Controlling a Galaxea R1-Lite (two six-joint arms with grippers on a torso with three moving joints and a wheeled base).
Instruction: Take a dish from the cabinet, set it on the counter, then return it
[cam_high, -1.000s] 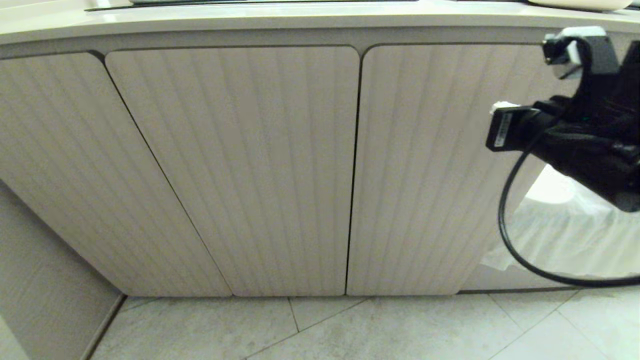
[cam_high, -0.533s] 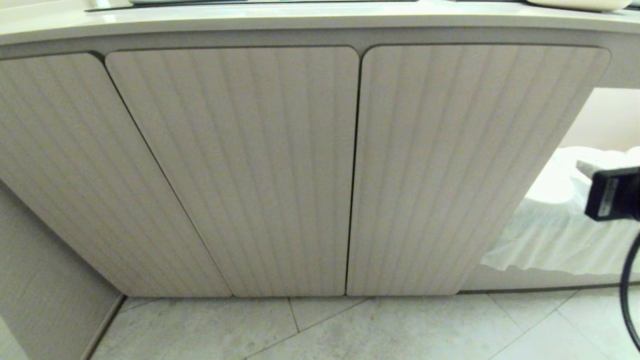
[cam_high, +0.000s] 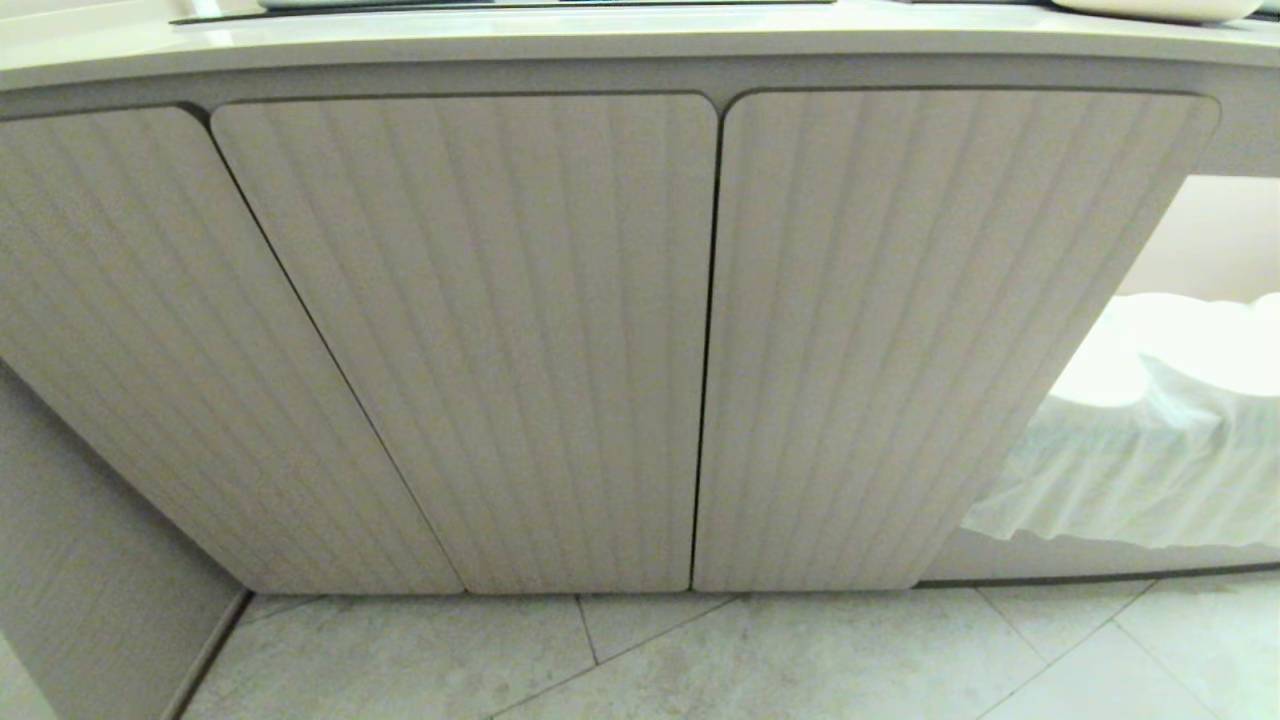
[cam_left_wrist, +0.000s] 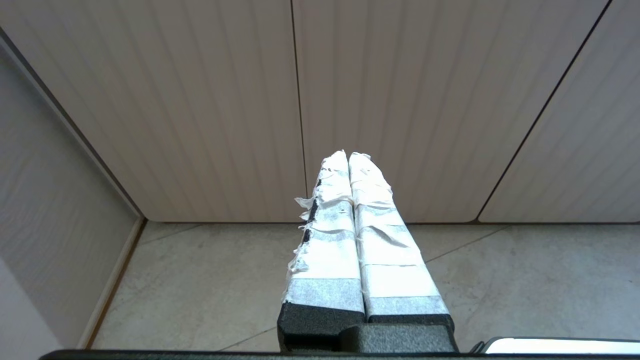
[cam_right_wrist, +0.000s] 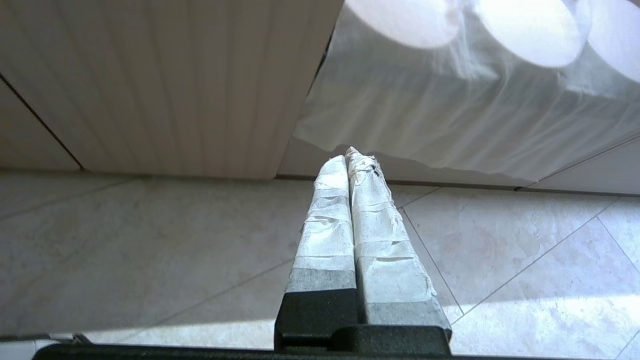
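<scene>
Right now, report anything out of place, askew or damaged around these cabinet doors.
Nothing stands out. The ribbed doors sit shut and flush with even gaps, and the floor tiles show no spill. The white cloth drapes loosely in the open bay beside them.

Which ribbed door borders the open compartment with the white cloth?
The rightmost ribbed door: its right edge meets the open compartment holding the white cloth. The middle door has doors on both sides.

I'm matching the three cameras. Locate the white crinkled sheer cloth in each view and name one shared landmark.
Head view: the white crinkled sheer cloth is at the right edge, in the open bay beside the ribbed beige cabinet doors.
Left wrist view: not in it.
Right wrist view: the cloth spans the upper right, beyond the shut right pincer.
Shared landmark: the ribbed doors.
</scene>
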